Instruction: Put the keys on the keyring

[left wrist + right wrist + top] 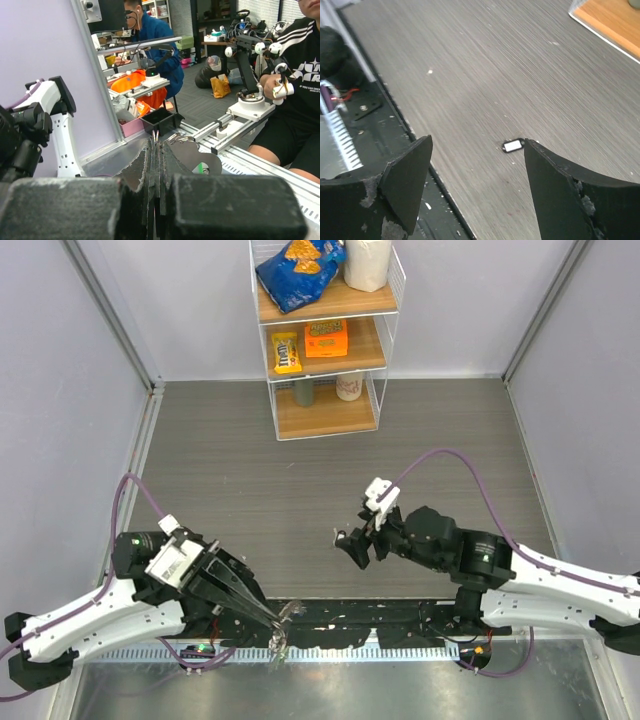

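Overhead, the left gripper (272, 623) is held high over the near edge of the table (300, 470), its jaws pressed together on the keyring (287, 613). The keyring is a silvery loop that sticks out past the fingertips and droops over the black base plates. The right gripper (352, 546) is held over the near middle of the table, well apart from the left one, with its jaws spread and nothing between them. A wire shelf (325, 340) carrying snack packets stands against the far wall. At the left wrist, the two fingers (100, 200) meet with no gap along their length. The keyring (187, 149) shows as curved silvery metal just beside and beyond their tips. A patch of bright green, the green key head (200, 168), lies against that metal (how it is attached cannot be made out from this angle). A seated person (295, 90) is in the background, beyond a metal rail. At the right wrist, the right gripper (477, 145) has its jaws wide apart and grips nothing. Seen between them, down on the grey table (495, 60), lies one small key (513, 145) tag with a white face in a dark frame. It lies flat, touching neither finger, close to the dark strip along the table's near edge. A corner of the shelf base (615, 20) shows at the upper right.
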Controlling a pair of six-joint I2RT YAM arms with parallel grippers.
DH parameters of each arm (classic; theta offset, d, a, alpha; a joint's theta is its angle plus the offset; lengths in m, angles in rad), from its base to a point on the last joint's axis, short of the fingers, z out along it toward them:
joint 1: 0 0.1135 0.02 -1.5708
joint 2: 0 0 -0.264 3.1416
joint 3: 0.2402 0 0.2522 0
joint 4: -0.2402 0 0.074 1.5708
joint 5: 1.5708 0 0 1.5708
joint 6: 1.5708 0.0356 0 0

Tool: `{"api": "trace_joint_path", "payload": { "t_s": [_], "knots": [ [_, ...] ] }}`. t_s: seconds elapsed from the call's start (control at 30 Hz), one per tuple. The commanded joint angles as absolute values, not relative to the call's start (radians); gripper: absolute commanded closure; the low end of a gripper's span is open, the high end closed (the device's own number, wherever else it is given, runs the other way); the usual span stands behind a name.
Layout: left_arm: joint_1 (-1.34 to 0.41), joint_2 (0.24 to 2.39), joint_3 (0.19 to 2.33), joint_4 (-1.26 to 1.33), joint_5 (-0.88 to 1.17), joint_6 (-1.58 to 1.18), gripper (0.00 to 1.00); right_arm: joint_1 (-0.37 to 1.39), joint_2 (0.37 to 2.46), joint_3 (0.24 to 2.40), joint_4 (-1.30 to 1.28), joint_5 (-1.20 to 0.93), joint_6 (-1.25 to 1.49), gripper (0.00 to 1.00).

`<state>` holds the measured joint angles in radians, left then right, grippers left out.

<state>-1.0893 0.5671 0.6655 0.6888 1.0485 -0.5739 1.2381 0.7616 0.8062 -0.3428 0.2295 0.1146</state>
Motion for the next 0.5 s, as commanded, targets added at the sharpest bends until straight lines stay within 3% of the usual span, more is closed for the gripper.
{"api": "trace_joint_path", "payload": {
  "t_s": [0.0, 0.17, 0.47],
  "knots": [
    [-1.095, 0.574, 0.689, 0.716, 0.980, -0.552, 1.00, 1.172, 0.831, 0.795, -0.313, 0.319, 0.204, 0.20],
    [-1.095, 0.572, 0.651, 0.660, 0.898, -0.483, 1.00, 0.997, 0.934, 0.758, -0.290, 0.207, 0.313, 0.26],
    [-1.097, 0.548, 0.583, 0.614, 0.759, -0.428, 1.00, 0.959, 1.228, 0.756, -0.187, 0.144, 0.370, 0.34]
  ]
}}
